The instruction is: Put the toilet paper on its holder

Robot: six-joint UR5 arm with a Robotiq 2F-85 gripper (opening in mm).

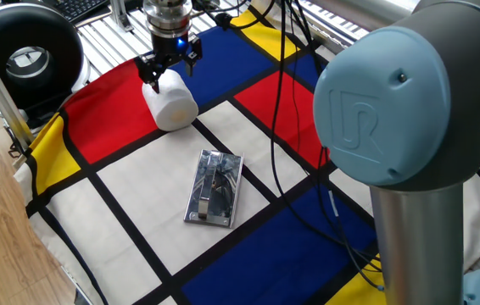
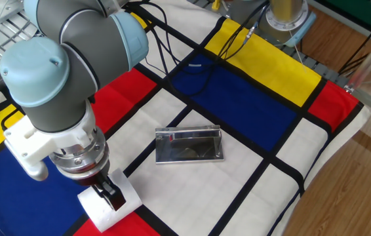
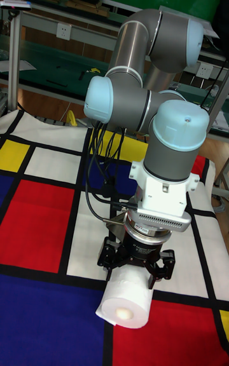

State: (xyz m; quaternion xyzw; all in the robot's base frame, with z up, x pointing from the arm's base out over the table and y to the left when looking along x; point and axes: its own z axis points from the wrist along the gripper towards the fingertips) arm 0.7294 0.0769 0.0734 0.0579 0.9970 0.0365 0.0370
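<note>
Jaws of gripper [image 3: 135, 269] straddle toilet paper [image 3: 125, 305] lying sideways, contact unclear; holder [image 1: 214, 188] flat at roll's 5 o'clock, bar awaiting core.

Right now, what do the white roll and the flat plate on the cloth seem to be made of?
The toilet paper looks like soft matte white paper wound around a core; the tall fixed view shows a small hole at its end. The holder appears to be polished metal, probably chrome: it mirrors its surroundings and shows bright glints along its edges. The cloth looks like woven fabric, with slight wrinkles.
</note>
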